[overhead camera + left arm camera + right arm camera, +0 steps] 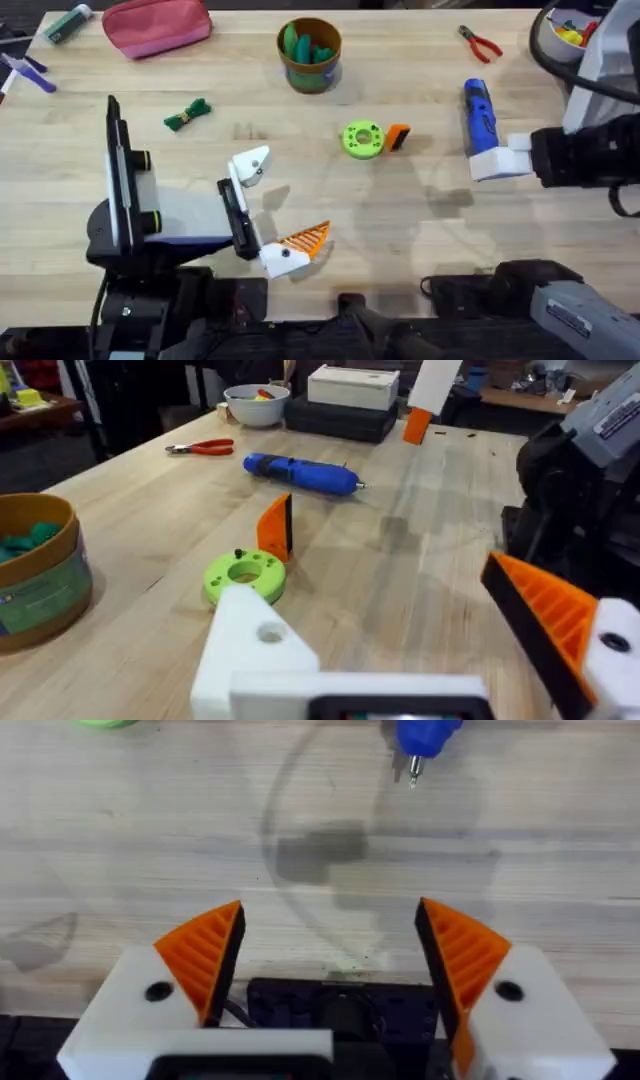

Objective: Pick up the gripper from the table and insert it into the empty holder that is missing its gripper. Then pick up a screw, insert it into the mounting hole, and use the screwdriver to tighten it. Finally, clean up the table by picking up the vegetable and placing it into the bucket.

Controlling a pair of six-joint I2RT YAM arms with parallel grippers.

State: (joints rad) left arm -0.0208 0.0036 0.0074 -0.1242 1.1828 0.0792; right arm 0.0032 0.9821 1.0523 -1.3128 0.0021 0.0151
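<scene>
The orange ribbed gripper [397, 137] stands on edge against a bright green disc [362, 139] at mid-table, also seen as gripper [277, 528] and disc [245, 575]. My left gripper [275, 205] is open, short of them. One finger is a bare white holder [255, 650]; the other carries an orange pad [545, 605]. The blue screwdriver [480, 115] lies to the right, bit toward me. My right gripper [330, 935] is open just in front of its tip [420, 740], holding nothing. The vegetable [187, 113] lies at the back left. The bucket [310, 55] stands at the back centre with green pieces inside.
Red-handled pliers [480, 42] lie at the back right near a white bowl [257, 402]. A pink pouch [155, 25] sits at the back left. A small dark screw [238, 553] stands on the green disc. Bare wood lies between the two grippers.
</scene>
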